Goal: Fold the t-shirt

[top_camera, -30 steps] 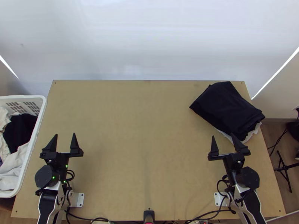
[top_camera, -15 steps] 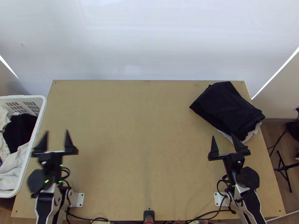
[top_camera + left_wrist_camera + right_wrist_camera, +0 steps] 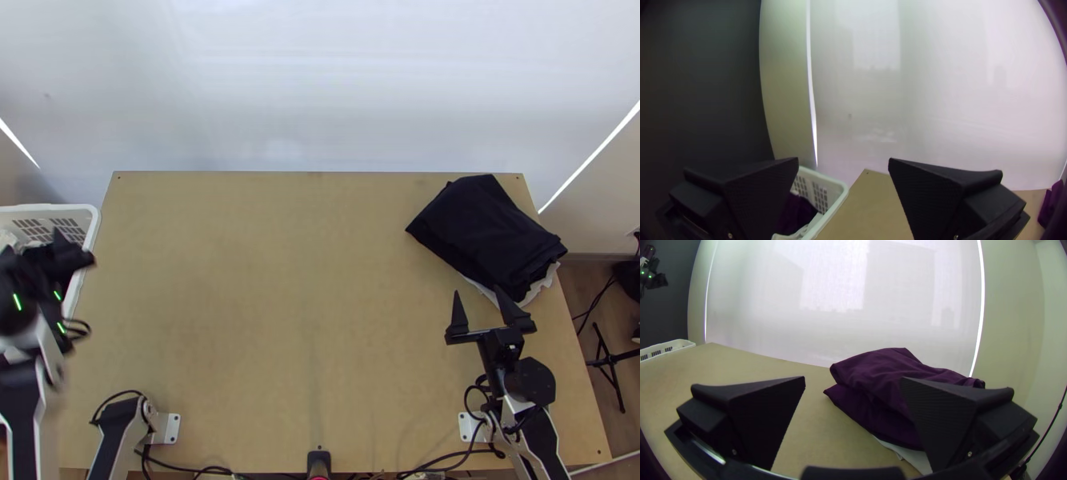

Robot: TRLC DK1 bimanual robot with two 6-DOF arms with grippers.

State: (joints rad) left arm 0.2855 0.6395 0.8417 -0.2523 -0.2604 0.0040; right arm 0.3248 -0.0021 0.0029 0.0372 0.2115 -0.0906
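Left gripper (image 3: 33, 241) has swung above the basket (image 3: 48, 207), fingers spread; right gripper (image 3: 478, 290), well apart from it, is spread too.

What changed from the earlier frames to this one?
The left hand has swung left from over the table to above the white basket, open and empty; nothing was gripped or released. The right hand and the dark folded cloth stayed put.

Top view steeply down on table (image 3: 280, 280), wrist views facing backdrop (image 3: 929, 89), basket (image 3: 92, 218) shared
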